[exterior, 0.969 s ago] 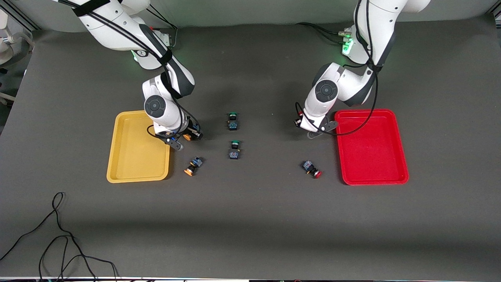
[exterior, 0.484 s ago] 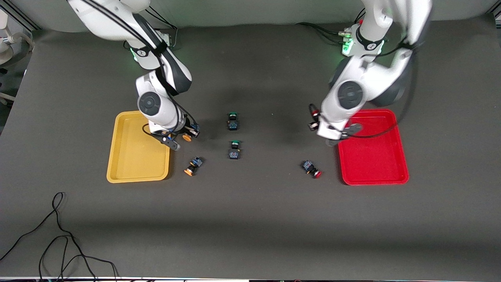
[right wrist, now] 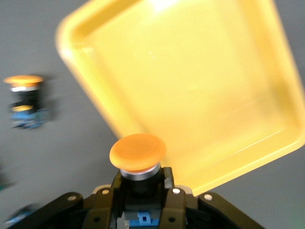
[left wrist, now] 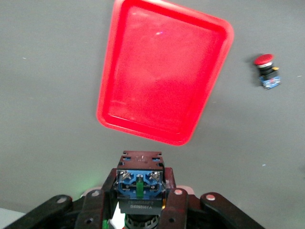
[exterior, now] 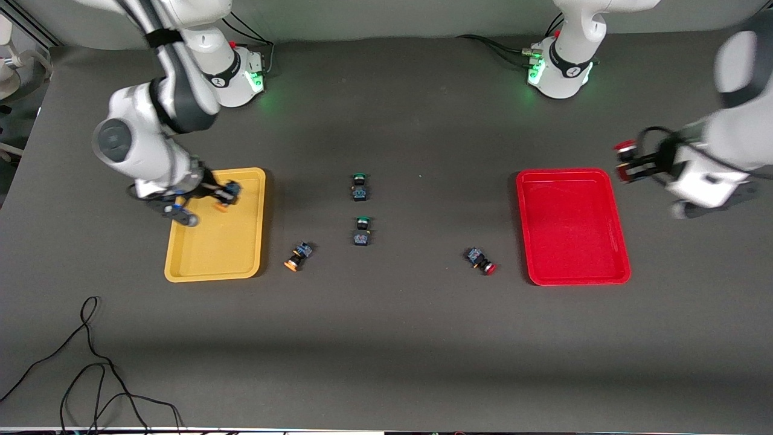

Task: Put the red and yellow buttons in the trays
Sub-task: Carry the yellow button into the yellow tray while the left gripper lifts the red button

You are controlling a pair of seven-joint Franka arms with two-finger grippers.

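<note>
Two grippers are loaded, as I read the front view: the right gripper hangs over the yellow tray, clamped on a yellow button; the left gripper is in the air just off the red tray, toward the left arm's table edge, clutching a red button. Another yellow button and another red button lie on the table between the trays.

My left wrist view shows the held switch's body pinched in the jaws.

My right wrist view shows the orange cap above the closed jaws.
</note>
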